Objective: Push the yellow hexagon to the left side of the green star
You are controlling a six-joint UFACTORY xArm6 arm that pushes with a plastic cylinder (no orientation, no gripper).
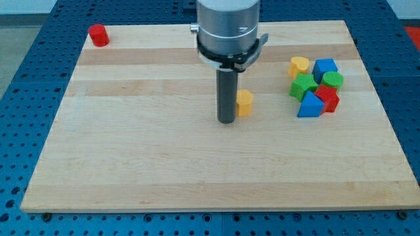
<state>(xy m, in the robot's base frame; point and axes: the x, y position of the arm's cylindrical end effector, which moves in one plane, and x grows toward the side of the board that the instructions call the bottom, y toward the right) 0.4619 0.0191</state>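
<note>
Yellow hexagon block (244, 103), a small plastic-looking piece, sits near the middle of the pale wooden worktop (151, 164), a little right of centre. My tip (227, 121) stands just beside it on its left, so close that rod and block look as if they touch, though I cannot tell for certain. The dark straight rod hangs from a grey cylindrical arm end (228, 29) at the far edge of the view. As for a hand, this arm carries none, only the rod, so nothing can be said of it being apart or together.

Well to the right of the yellow hexagon lies a tight cluster of blocks. The green star block (302, 86) is on the left side of that cluster, with a yellow rounded block (299, 65) just behind it on the far side. A blue block (324, 67) sits at the far right of the cluster, with a green rounded block (333, 80) touching it on the near side. A blue triangular block (309, 105) lies nearest, in front of the star, and a red block (327, 98) sits against its right.

At the far left corner of the worktop stands a red cylinder block (98, 35), well apart from everything else.
</note>
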